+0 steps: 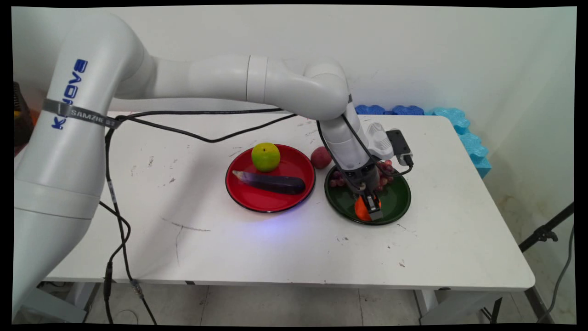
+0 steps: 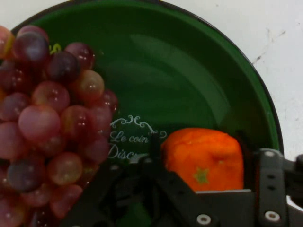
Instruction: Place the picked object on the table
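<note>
Orange [image 2: 203,158]: lower right of frame, on green plate [image 2: 199,71], pinched by gripper [image 2: 204,163]; grapes [image 2: 47,123] at left.

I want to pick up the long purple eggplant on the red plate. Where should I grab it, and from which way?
Grab the eggplant around its thick middle, coming straight down from above. It lies flat and lengthwise across the red plate, so its two long sides are free for fingers. The green apple sits just behind it, so pinch front to back with care. The tapered end is thinner and might slip.
</note>
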Controlling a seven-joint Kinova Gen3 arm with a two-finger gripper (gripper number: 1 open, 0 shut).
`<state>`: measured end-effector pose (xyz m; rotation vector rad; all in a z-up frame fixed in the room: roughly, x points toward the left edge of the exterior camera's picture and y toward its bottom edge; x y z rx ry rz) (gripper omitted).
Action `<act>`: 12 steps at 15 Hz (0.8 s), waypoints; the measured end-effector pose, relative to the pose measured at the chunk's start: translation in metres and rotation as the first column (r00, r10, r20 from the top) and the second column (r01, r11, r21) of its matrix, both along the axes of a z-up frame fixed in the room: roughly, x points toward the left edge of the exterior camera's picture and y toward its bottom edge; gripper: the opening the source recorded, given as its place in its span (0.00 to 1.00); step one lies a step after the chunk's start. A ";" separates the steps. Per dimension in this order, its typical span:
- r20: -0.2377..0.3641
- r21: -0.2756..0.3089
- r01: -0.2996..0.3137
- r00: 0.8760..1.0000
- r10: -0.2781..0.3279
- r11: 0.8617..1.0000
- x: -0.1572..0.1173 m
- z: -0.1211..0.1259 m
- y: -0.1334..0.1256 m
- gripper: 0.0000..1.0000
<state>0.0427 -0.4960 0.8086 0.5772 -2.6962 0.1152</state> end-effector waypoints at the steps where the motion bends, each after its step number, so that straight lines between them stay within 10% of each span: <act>1: 0.002 0.001 0.002 1.000 -0.002 1.000 0.000 0.000 0.000 0.00; 12: -0.042 -0.060 0.020 0.999 -0.022 0.998 0.026 0.078 0.020 0.00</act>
